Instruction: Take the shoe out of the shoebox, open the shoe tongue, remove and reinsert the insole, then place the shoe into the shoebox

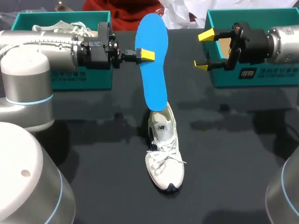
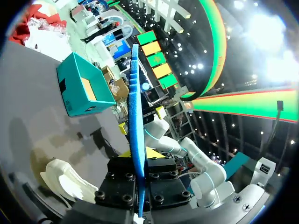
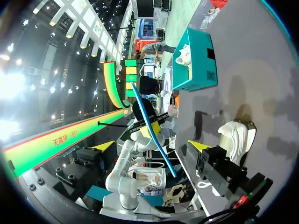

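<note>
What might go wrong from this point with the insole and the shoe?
1. The left pincer grips the blue insole by one edge only, so the long insole may pivot or slip.
2. The white shoe stands unheld on the table, with the right pincer open and away by the shoebox. Pushing the insole in may shove or tip it.
</note>
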